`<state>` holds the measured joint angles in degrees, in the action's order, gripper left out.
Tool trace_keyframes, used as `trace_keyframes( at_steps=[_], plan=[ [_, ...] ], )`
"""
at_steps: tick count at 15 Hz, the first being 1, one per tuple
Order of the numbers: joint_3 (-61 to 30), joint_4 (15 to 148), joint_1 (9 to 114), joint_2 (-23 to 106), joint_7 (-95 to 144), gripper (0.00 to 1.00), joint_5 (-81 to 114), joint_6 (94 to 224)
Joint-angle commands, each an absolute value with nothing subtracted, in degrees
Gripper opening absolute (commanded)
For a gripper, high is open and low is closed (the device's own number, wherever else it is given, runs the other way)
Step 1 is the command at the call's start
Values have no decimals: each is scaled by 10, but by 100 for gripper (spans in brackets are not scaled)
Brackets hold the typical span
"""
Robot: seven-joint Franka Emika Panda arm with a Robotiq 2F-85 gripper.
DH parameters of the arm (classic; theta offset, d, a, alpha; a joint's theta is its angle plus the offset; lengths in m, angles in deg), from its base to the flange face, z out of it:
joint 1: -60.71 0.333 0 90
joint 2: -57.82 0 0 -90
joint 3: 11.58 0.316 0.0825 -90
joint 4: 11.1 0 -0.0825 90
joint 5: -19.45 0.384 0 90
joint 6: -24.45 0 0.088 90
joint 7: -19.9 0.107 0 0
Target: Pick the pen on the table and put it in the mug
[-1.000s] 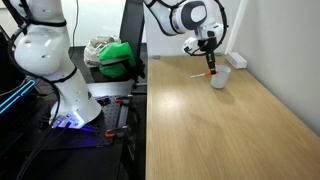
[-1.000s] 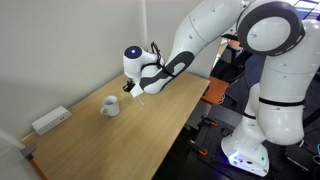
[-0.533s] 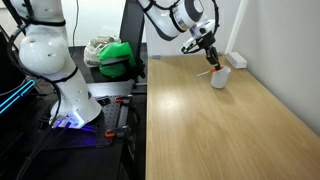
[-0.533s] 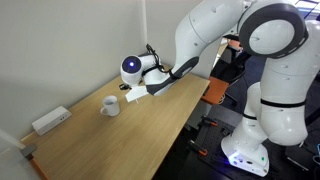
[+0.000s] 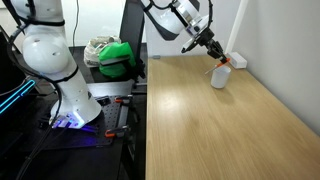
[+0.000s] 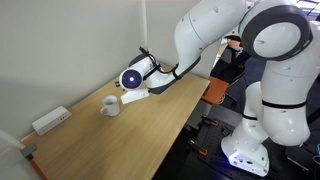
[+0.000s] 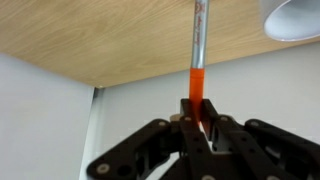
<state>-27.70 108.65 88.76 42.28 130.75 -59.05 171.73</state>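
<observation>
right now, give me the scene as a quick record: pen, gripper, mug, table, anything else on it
pen: orange, clamped between the gripper's fingers, close to the mug, not in it yet
gripper: shut on the pen, tilted, close to the mug
mug: white, upright on the table near the wall
table: light wood grain
white block: flat on the table by the wall, apart from the mug

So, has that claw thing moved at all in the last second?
Yes. In an exterior view the gripper, shut on the pen, has moved up; the mug has stayed put.
</observation>
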Motion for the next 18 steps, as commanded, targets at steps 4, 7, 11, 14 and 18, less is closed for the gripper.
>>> trace_keyframes(
  at_steps=[4, 7, 11, 14, 18],
  plan=[
    [-139, 1066, 800, 420, 1408, 4, -694, 1589],
    [-94, 1057, 773, 414, 1417, 4, -708, 1556],
    [-63, 1065, 747, 419, 1394, 14, -697, 1558],
    [-57, 1065, 741, 417, 1394, 14, -697, 1559],
    [-63, 1062, 737, 412, 1436, 4, -728, 1559]
  ],
)
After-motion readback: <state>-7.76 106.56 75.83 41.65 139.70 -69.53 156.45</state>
